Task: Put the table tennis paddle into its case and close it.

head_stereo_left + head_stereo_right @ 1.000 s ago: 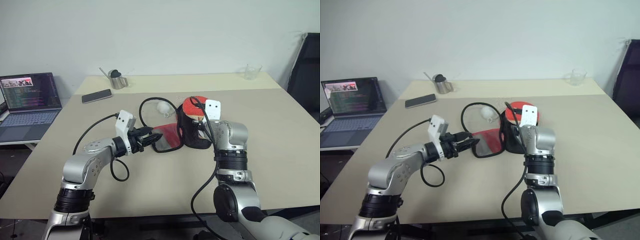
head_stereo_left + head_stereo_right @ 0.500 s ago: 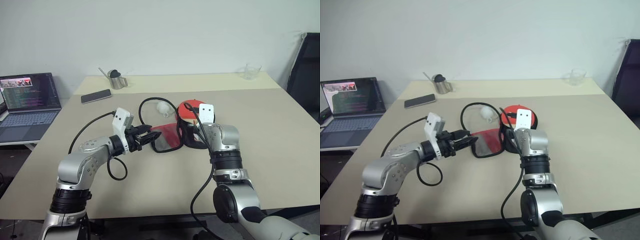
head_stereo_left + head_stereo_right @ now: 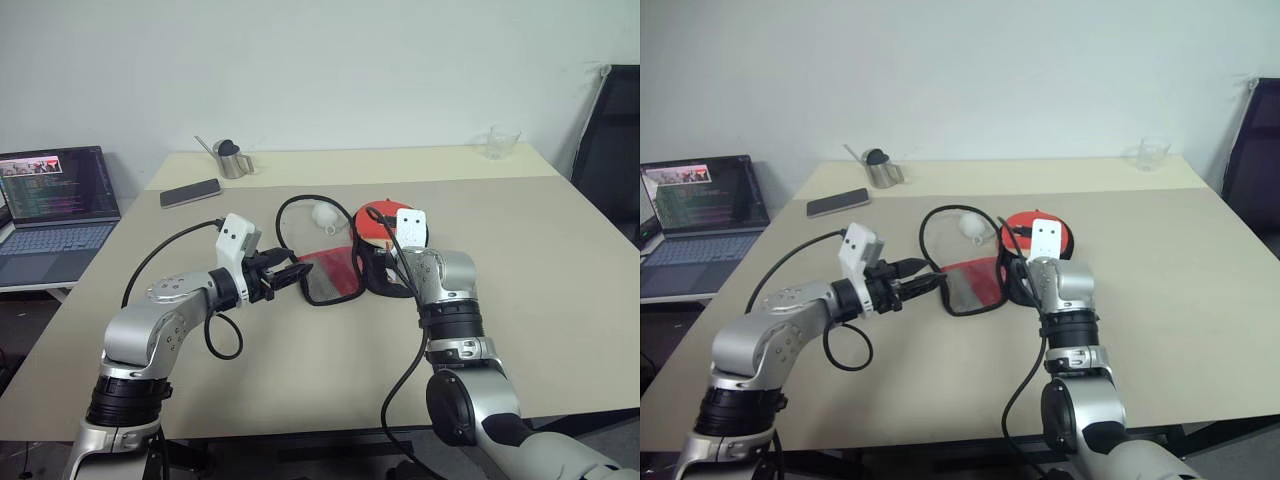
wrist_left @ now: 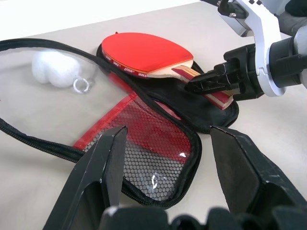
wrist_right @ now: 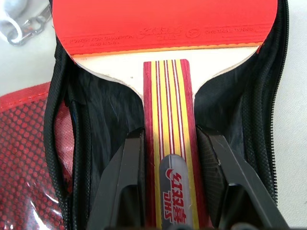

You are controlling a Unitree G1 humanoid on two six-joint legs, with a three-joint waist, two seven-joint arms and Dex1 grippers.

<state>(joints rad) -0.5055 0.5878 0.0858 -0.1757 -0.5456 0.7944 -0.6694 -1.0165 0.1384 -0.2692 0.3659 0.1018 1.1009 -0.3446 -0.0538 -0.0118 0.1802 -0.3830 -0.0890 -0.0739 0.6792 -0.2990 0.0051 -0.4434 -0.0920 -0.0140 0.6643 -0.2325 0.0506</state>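
Note:
The case (image 4: 144,139) lies open mid-table, its red mesh flap (image 3: 335,272) toward my left arm and its black half (image 5: 105,105) under the paddle. The table tennis paddle (image 4: 144,50), with a red face and a striped wooden handle, lies on that black half. My right gripper (image 5: 170,136) is shut on the handle, one finger on each side. That gripper (image 4: 206,84) also appears in the left wrist view. My left gripper (image 3: 290,272) is open, level with the table, its tips at the near edge of the mesh flap with nothing between them.
A white fluffy ball (image 3: 326,213) on a ring sits inside the loop of the case's black zip edge (image 3: 283,215). A phone (image 3: 193,192), a metal pitcher (image 3: 235,158) and a glass (image 3: 503,143) stand farther back. A laptop (image 3: 55,200) is left, a black chair (image 3: 615,150) right.
My right gripper has sunk a little with the paddle, and the case's black half, raised before, now lies flatter on the table. The left gripper stays open by the flap.

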